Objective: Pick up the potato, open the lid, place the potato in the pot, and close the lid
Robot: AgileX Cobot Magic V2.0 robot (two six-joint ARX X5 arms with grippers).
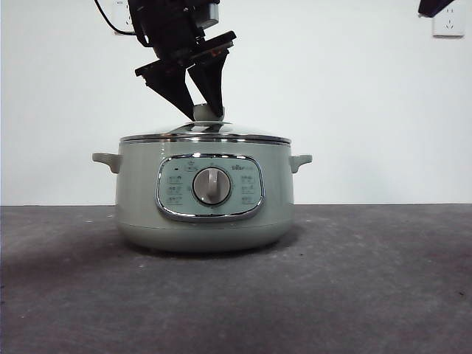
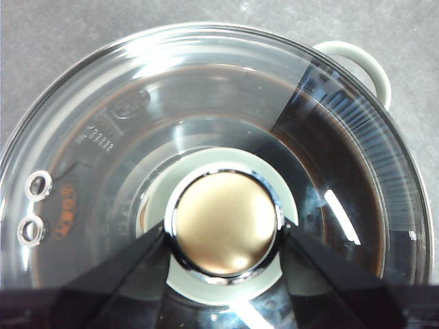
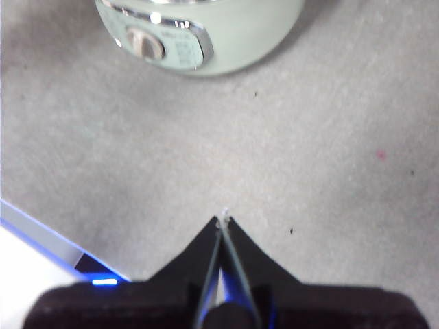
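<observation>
The sage-green pot (image 1: 136, 195) stands on the dark table, its grey dial (image 1: 212, 186) facing the front view. The glass lid (image 1: 221, 133) with its steel rim sits level on the pot. My left gripper (image 1: 200, 110) comes down from above, and its two black jaws are closed against both sides of the lid's round knob (image 2: 223, 229). The lid (image 2: 206, 103) fills the left wrist view. The potato is not visible in any view. My right gripper (image 3: 223, 221) is shut and empty, hovering over the table in front of the pot (image 3: 240, 34).
The right arm shows only as a black tip (image 1: 435, 6) at the top right corner of the front view. A white wall with power sockets (image 1: 448, 22) stands behind the table. A blue-lit edge (image 3: 41, 240) lies near the right gripper.
</observation>
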